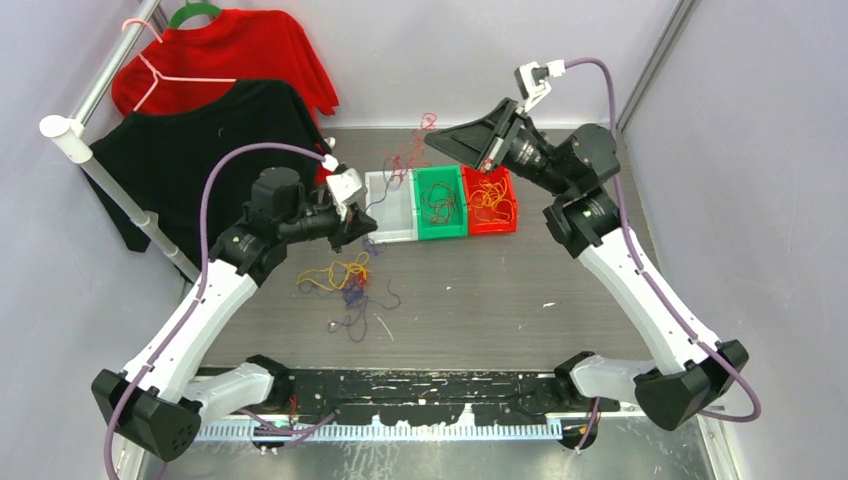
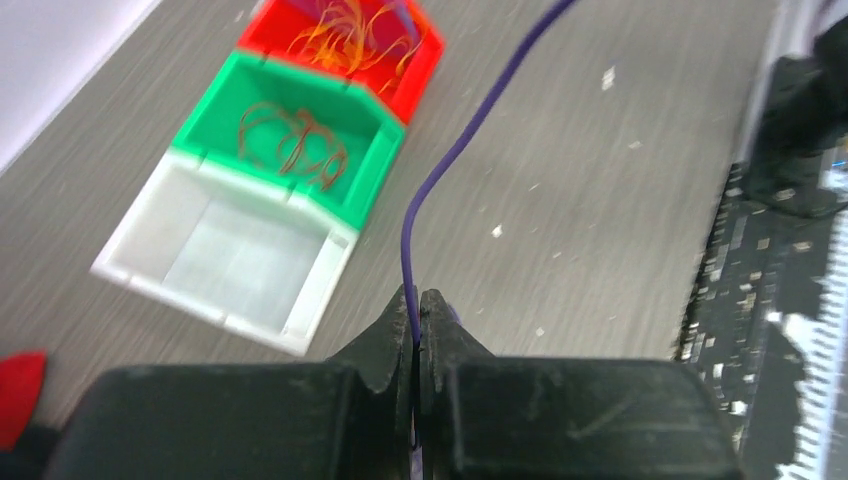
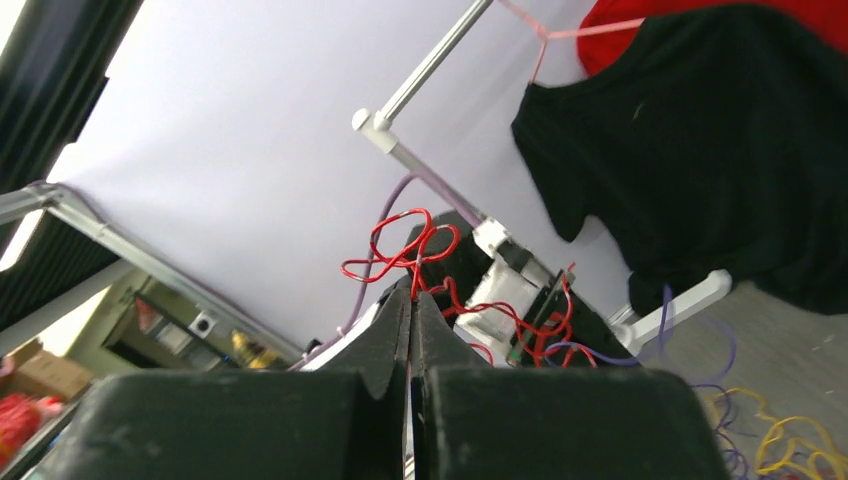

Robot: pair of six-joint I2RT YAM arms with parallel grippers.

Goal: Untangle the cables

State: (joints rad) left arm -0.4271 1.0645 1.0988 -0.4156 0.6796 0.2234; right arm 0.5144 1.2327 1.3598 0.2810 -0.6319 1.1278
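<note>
1. At the left gripper (image 2: 417, 312) tips, the jaws are together, clamped on a thin purple cable (image 2: 452, 160). The cable runs up from the pinch and out of the wrist view's top edge.
2. Top view: the left gripper is over the surface (image 1: 520, 290), just beside the near-left corner of the white bin (image 1: 395, 210).
3. Right gripper (image 3: 410, 298): jaws together, pinching a red cable (image 3: 398, 245) that loops above the tips and trails down to the right.
4. Top view: the right gripper is raised above the surface, behind the bins, pointing left.
5. Three bins touch in a row, left to right in the top view: white bin, green bin (image 1: 440, 232), red bin (image 1: 492, 226).
6. The green bin holds dark red-brown cables (image 2: 295, 135); the red bin holds orange cables (image 2: 345, 35).
7. Loose cables (image 1: 345, 280), yellow-orange and purple, lie tangled on the surface on the near side of the white bin.
8. The right gripper's red strands (image 1: 405, 165) hang in the air behind the white and green bins.
9. Far left: a black shirt (image 1: 190, 160) and a red shirt (image 1: 230, 50) hang by a white rail (image 1: 110, 183).
</note>
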